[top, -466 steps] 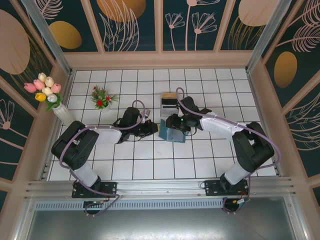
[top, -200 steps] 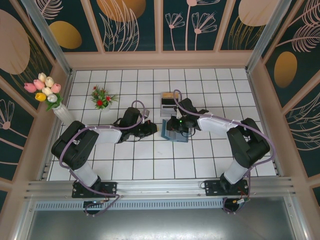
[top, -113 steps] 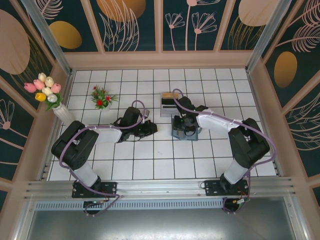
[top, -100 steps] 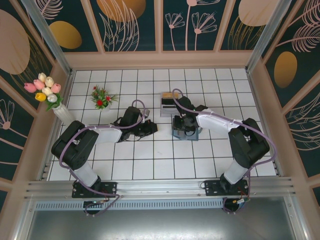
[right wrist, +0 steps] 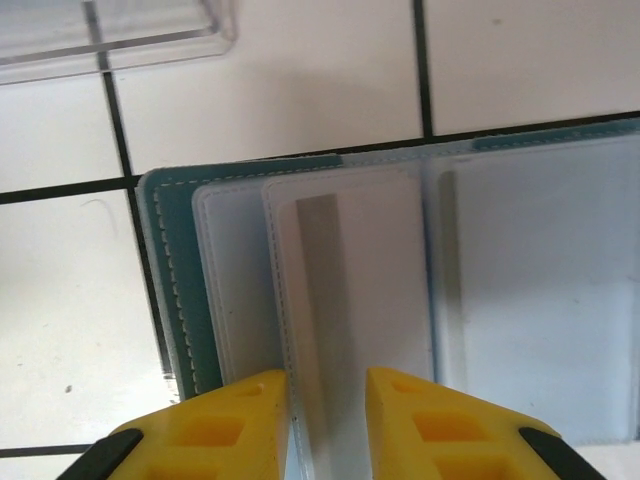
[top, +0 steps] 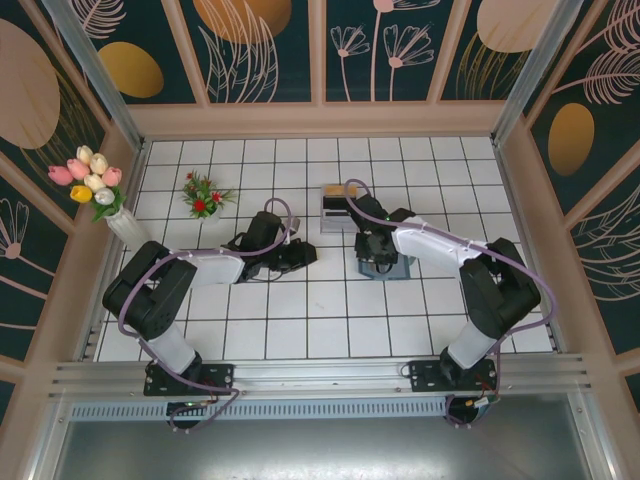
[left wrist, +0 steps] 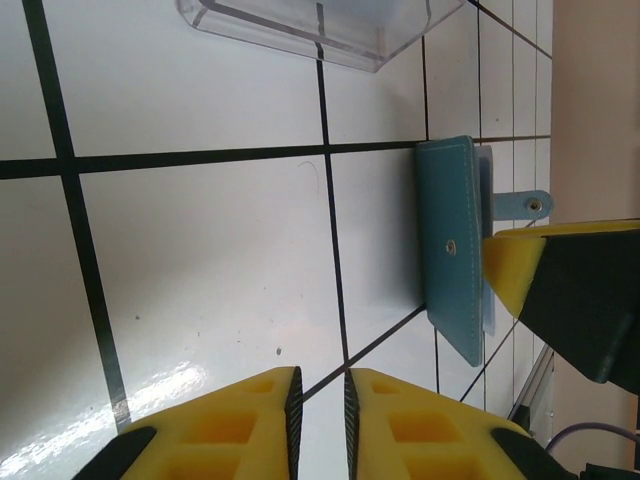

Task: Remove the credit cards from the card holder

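The card holder [right wrist: 165,290] lies open on the tiled table [top: 300,330], with pale credit cards [right wrist: 370,280] in its pockets. My right gripper [right wrist: 327,385] sits directly over it, jaws narrowly apart astride one card; I cannot tell whether it grips. My left gripper [left wrist: 322,385], left of the card holder and clear of it, is slightly parted and empty.

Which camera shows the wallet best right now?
Right wrist: the wallet lies open, its pale inner pockets close up. Left wrist catches its teal outside and snap from the side. From the top it is small, partly under the right arm.
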Action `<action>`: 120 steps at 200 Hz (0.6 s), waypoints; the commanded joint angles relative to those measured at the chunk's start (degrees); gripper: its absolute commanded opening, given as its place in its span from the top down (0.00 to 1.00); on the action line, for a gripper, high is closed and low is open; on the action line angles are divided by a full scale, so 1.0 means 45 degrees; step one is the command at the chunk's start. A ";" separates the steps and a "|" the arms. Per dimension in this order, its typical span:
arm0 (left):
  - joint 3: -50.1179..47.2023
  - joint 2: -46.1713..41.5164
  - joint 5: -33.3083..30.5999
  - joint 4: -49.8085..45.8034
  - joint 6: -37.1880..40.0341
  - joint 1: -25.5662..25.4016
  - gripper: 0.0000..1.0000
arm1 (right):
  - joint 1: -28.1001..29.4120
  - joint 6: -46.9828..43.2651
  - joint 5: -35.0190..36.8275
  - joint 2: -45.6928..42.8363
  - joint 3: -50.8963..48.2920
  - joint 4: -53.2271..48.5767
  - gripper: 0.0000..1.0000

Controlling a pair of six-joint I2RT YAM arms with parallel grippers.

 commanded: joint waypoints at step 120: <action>0.0262 -0.0300 0.0226 0.0479 -0.0215 -0.0080 0.70 | -0.0959 0.0028 0.0327 -0.0861 -0.1029 -0.0209 0.46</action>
